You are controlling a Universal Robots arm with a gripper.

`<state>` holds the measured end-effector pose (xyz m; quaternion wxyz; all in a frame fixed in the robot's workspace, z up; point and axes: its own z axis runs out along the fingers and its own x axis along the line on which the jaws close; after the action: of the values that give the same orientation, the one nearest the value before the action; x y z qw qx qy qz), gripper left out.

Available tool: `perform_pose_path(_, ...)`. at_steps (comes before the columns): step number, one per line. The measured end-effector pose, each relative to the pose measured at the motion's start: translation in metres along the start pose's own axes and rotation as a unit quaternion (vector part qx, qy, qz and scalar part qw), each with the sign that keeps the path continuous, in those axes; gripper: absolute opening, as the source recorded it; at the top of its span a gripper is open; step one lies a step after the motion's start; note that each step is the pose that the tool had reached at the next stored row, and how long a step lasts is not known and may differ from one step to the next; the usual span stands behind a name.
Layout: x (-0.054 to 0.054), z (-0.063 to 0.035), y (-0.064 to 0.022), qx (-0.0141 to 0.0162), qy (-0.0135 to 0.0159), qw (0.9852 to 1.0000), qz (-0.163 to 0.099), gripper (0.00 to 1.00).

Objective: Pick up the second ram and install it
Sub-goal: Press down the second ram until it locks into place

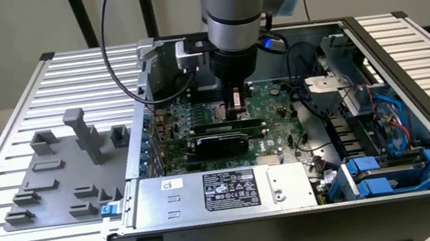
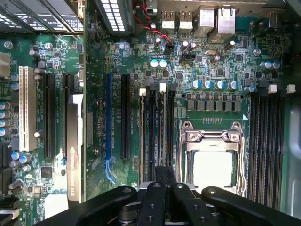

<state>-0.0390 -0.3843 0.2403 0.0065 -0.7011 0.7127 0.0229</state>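
Wrist view: end effector (image 2: 165, 188) clenched on the second ram (image 2: 165, 176), seen edge-on, its long axis parallel to the memory slots (image 2: 157, 127) directly ahead at twelve o'clock, beside the processor socket (image 2: 211, 160) on the motherboard (image 2: 117, 61).

An open computer case (image 1: 290, 147) is lying across the middle and right of the frame on a slatted metal table (image 1: 15, 128). The robot arm (image 1: 235, 6) is reaching down from the top centre into the case, its gripper (image 1: 237, 109) hanging just above the green motherboard (image 1: 270, 108). A grey fixture tray (image 1: 59, 179) with upright posts is sitting at the left. A silver power supply (image 1: 227, 190) is occupying the case's lower edge.
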Motion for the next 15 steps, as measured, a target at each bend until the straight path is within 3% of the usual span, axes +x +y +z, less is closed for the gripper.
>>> perform_pose_path(6, -0.002, 0.007, 0.002, 0.0003, -0.0015, 1.0, 0.0, 0.0)
perform_pose_path(15, -0.002, 0.0162, 0.0028, 0.003, -0.0004, 1.0, 0.0, 0.0)
